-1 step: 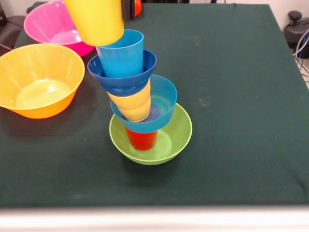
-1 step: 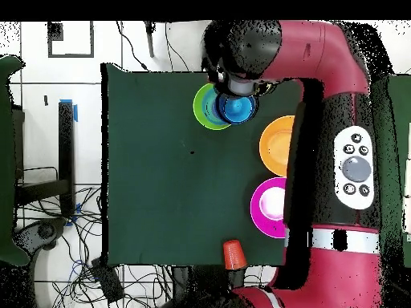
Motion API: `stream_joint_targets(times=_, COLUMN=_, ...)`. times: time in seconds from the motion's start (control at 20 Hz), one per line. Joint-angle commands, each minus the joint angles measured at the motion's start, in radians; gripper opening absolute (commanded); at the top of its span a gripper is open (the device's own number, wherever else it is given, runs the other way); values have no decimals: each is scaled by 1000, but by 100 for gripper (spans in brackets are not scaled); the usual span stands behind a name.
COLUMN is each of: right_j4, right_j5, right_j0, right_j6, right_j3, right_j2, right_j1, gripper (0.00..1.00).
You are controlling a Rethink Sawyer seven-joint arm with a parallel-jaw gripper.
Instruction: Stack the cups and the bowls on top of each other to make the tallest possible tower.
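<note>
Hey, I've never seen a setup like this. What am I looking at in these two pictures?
It's a red and black robot arm at a table with a dark green cover. One picture looks across the table; the other looks straight down, where the arm reaches over the stack. On the table stands a leaning tower of cups and bowls, with a green bowl and a red cup at the bottom. A yellow cup is topmost; the gripper is holding it. An orange bowl, a pink bowl and a spare cup sit apart.
</note>
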Motion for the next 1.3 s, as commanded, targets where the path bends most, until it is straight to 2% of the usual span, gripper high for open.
stream_joint_targets(times=0.05, right_j4=-78, right_j5=134, right_j0=26, right_j6=-343, right_j3=-29, right_j2=60, right_j1=55, gripper=0)
stream_joint_targets(times=0.3, right_j4=-77, right_j5=148, right_j0=31, right_j6=-343, right_j3=-34, right_j2=57, right_j1=55, gripper=0)
stream_joint_targets(times=0.6, right_j4=-55, right_j5=148, right_j0=43, right_j6=-274, right_j3=44, right_j2=34, right_j1=7, gripper=0)
stream_joint_targets(times=1.3, right_j4=-50, right_j5=127, right_j0=32, right_j6=-264, right_j3=119, right_j2=27, right_j1=-39, gripper=0)
